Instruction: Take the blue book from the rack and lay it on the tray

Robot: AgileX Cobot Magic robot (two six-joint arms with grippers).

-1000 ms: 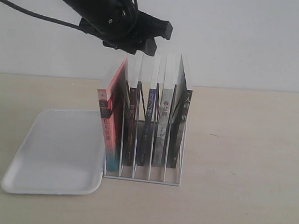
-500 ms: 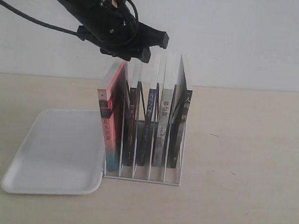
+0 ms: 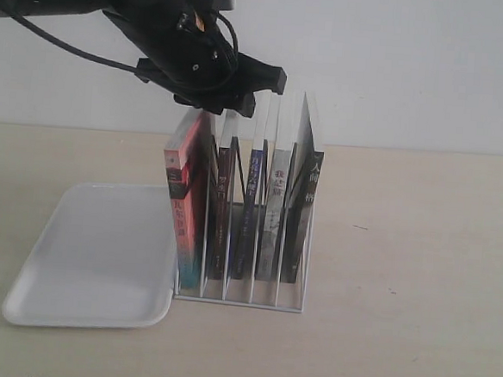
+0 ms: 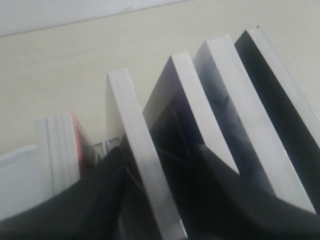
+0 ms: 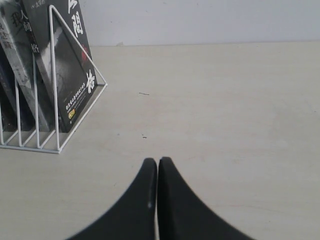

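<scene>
The blue book [image 3: 252,182] stands third from the left in the white wire rack [image 3: 252,299], its narrow blue spine facing the exterior view. My left gripper [image 3: 249,93] hangs open just above the tops of the books, near the second and third ones. In the left wrist view its dark fingers [image 4: 95,200] straddle the white page edge of the maroon-spined book [image 4: 135,150], with the blue book's dark cover [image 4: 167,115] right beside it. The white tray [image 3: 92,246] lies left of the rack. My right gripper [image 5: 157,161] is shut over bare table.
A pink-red book [image 3: 186,201] leans in the leftmost slot, next to the tray. A grey-spined book [image 3: 274,216] and a black book [image 3: 302,209] fill the right slots. In the right wrist view the rack's end [image 5: 55,125] is close by.
My left gripper has come down from above the rack until its fingers reach the tops of the books. Books, tray and right gripper have not moved.
</scene>
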